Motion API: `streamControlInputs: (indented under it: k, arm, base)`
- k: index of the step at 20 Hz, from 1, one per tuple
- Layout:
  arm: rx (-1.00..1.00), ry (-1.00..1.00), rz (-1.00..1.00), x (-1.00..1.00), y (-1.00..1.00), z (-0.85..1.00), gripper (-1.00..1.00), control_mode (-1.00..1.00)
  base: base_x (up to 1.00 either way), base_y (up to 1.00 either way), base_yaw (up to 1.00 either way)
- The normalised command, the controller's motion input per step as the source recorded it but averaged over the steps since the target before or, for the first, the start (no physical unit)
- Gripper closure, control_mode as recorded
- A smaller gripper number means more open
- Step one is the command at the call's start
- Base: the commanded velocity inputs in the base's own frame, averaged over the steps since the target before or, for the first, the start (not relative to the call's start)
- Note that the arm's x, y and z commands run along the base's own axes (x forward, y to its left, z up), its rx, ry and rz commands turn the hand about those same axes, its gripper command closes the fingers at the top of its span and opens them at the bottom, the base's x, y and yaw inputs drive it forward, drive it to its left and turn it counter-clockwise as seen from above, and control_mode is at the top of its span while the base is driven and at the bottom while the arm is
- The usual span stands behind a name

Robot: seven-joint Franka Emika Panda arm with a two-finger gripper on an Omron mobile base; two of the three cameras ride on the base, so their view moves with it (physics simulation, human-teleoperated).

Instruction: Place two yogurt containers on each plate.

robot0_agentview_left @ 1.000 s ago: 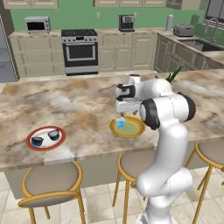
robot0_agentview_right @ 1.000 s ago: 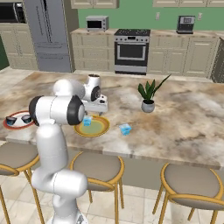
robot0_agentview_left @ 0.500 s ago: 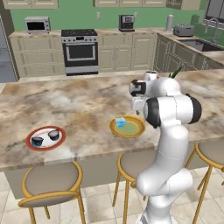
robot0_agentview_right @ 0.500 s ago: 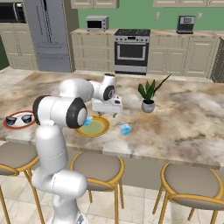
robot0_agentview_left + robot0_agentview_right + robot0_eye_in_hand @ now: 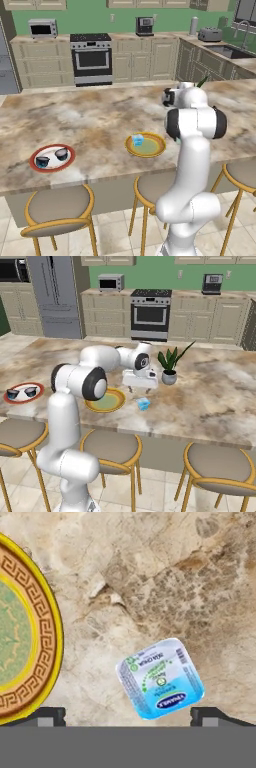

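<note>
Hovering gripper [image 5: 128, 714], jaws wide, over blue yogurt cup [image 5: 160, 678] beside yel-green plate [image 5: 27, 637].

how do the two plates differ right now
The red-rimmed plate is white inside and holds two dark yogurt cups; the yellow-rimmed plate is green inside and holds one light blue cup. The red-rimmed plate lies far from the arm, the yellow-rimmed plate beside it. Both are round, flat on the counter.

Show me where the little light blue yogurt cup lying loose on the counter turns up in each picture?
Left base view: I cannot find it; the arm covers that spot.
Right base view: loose blue cup at centre, right of the plate.
Hand view: low, right of centre.
Shared landmark: the yellow-green plate.
</note>
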Motion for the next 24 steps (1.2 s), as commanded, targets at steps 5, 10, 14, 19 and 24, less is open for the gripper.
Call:
streamControlInputs:
  k: [5,10,14,19,24]
  arm:
    - [0.0,0.03,0.09,0.03,-0.26,-0.33,-1.0,-1.0]
    - [0.0,-0.04,0.18,0.02,-0.17,-0.38,-1.0,-1.0]
    - [0.0,-0.11,0.15,-0.04,-0.06,-0.13,-1.0,-1.0]
    - [0.0,-0.1,0.01,-0.05,0.08,-0.05,-1.0,-1.0]
    - [0.0,-0.12,0.0,-0.14,0.2,-0.01,-1.0,-1.0]
  base:
    - [0.0,0.0,0.0]
    - [0.0,0.0,0.0]
    - [0.0,0.0,0.0]
    - [0.0,0.0,0.0]
    - [0.0,0.0,0.0]
